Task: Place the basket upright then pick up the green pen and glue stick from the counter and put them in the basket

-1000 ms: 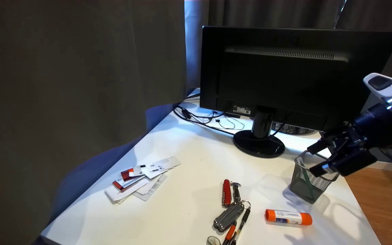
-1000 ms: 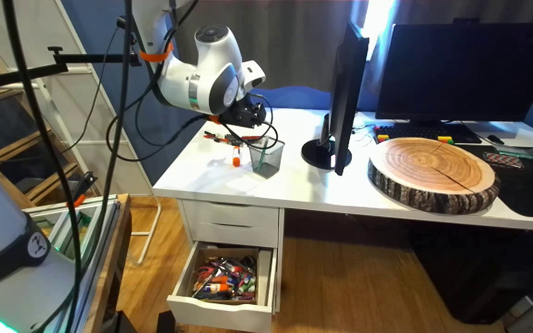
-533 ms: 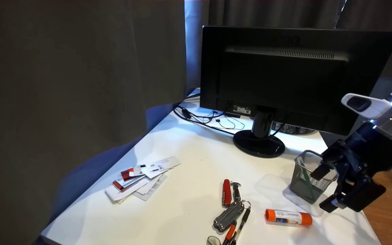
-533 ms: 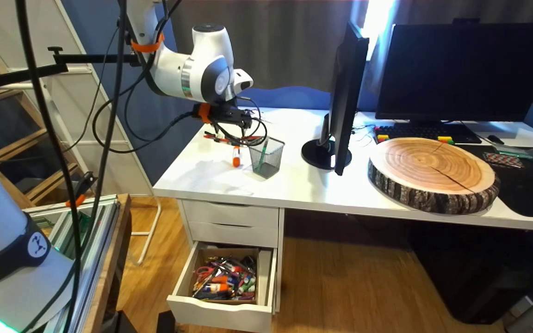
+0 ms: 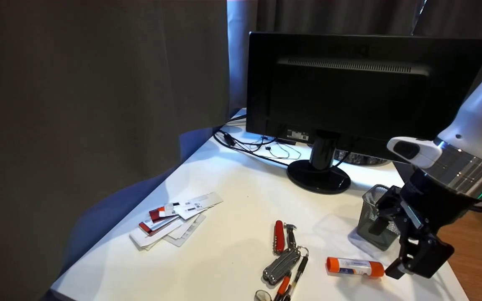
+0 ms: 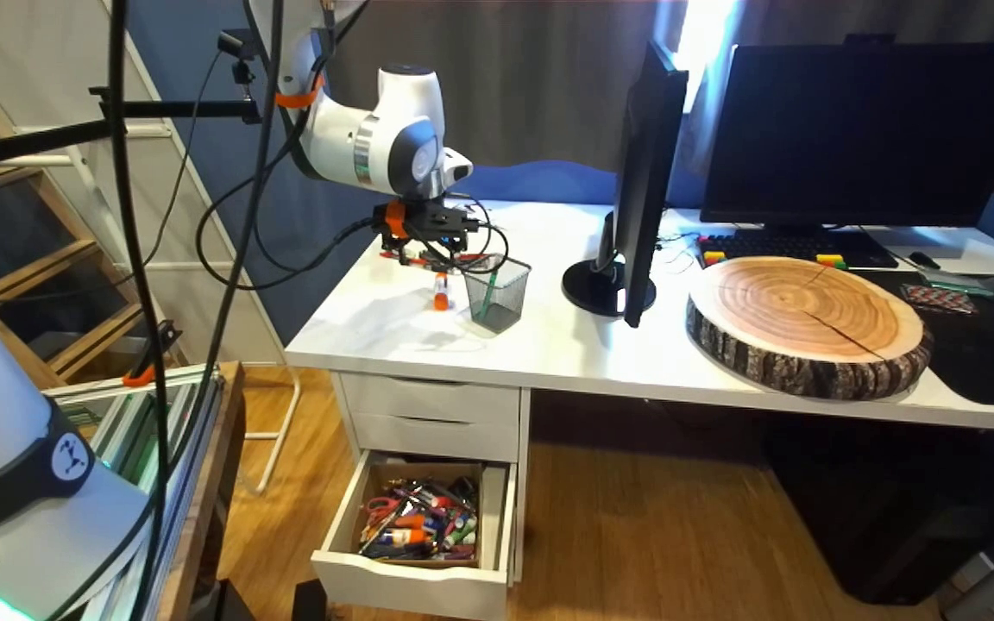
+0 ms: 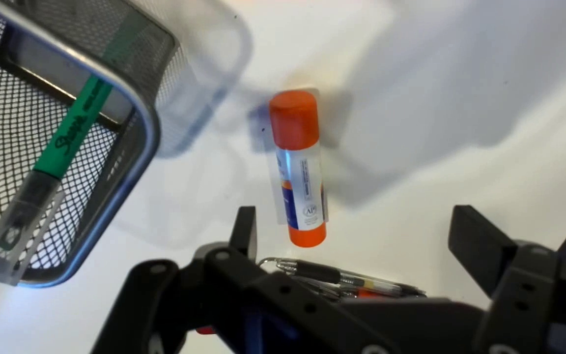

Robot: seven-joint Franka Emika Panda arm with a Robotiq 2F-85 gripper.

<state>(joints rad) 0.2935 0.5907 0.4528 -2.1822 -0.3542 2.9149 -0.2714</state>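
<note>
Your gripper [image 7: 353, 225] stands wide, holding nothing. Glue stick [image 7: 304, 169] ahead of it: likely light, stiff, apt to roll; pinch mid-barrel.

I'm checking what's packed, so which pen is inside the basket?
The green Sharpie, leaning inside the mesh basket; the black-and-clear pen lies outside on the counter.
</note>
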